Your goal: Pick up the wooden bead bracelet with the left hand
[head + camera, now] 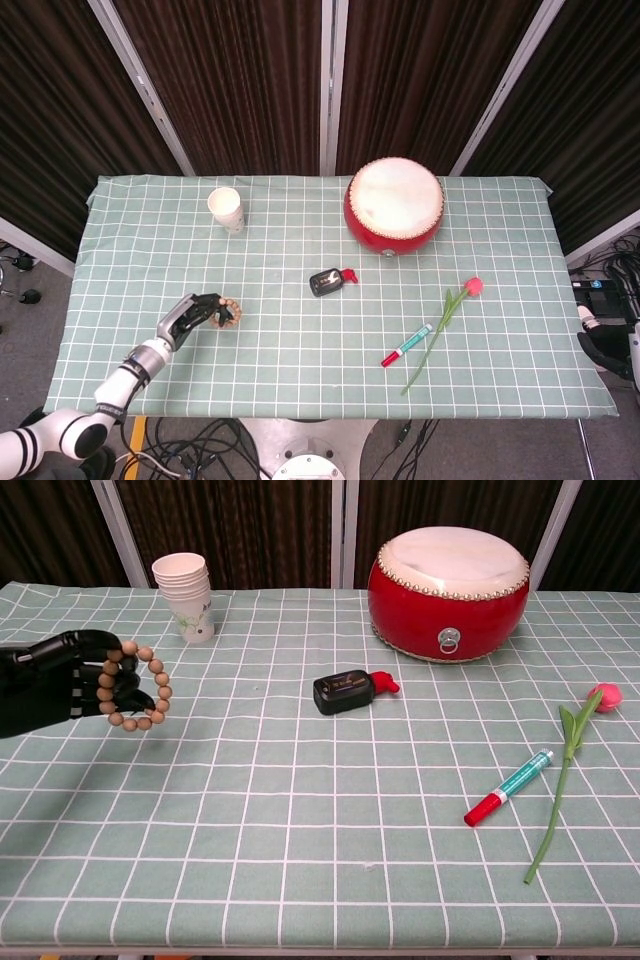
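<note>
Beads of the wooden bracelet (140, 685) hang looped over the left hand (70, 680), its fingers curled through the ring to hold it above the surface (300, 810).

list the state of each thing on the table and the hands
bracelet: held in the left hand, off the cloth
left hand: fingers curled through the bracelet
cups: stacked, upright
drum: resting flat, skin up
black device: lying flat, red part toward the drum
pen: lying flat, red cap on
flower: lying flat, bloom toward the far side
right hand: open, raised off the table's right edge
</note>
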Tool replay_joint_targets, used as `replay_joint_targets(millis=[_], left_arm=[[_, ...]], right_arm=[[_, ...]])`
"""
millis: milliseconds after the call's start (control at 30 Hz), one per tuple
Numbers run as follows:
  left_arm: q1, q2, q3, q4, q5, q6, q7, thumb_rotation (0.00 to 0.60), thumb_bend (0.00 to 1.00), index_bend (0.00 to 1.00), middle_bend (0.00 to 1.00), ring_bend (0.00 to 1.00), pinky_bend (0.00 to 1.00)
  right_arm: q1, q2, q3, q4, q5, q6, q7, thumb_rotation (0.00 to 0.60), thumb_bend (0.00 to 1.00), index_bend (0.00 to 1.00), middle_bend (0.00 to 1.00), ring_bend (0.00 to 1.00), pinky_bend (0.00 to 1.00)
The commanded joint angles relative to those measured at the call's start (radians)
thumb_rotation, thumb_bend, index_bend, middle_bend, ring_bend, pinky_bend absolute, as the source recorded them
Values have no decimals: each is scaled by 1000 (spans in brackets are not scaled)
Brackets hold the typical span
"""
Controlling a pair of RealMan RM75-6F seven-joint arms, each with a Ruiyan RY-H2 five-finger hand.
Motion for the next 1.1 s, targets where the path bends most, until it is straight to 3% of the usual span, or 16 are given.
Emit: replay_joint_targets(millis=[33,367,500,600,700,800,967,1100], left_arm=[[-2,2,6,1,18,1,-12,352,744,542,619,393,131],[-4,3,23,9,58,17,-54,338,785,474,546,343,132],[-1,0,24,16,67,46,-39,230,662,463,535,336,136],[2,-7,28,30,80,80,8,191,647,452,532,335,136],[2,-28,45,65,113,125,115,174,647,404,497,289,131],[-10,-51,67,120,154,155,271,179,621,327,391,177,124],[-4,-112,81,213,168,247,680,194,484,241,251,63,106],[18,-137,72,243,160,341,977,315,361,231,235,53,85]], right_arm=[[1,1,0,-1,0,-1,0,600,131,0,0,0,0],[2,1,0,-7,0,-5,-7,600,131,0,0,0,0],[2,0,0,-6,2,-5,-6,600,131,0,0,0,0],[3,-1,-2,-5,2,-9,-4,600,131,0,0,0,0],[4,-3,-3,-1,5,-16,1,600,131,0,0,0,0],[4,-6,-5,5,6,-21,7,600,131,0,0,0,0],[4,-8,-7,15,8,-24,16,600,131,0,0,0,0],[6,-10,-10,19,8,-32,23,600,131,0,0,0,0]])
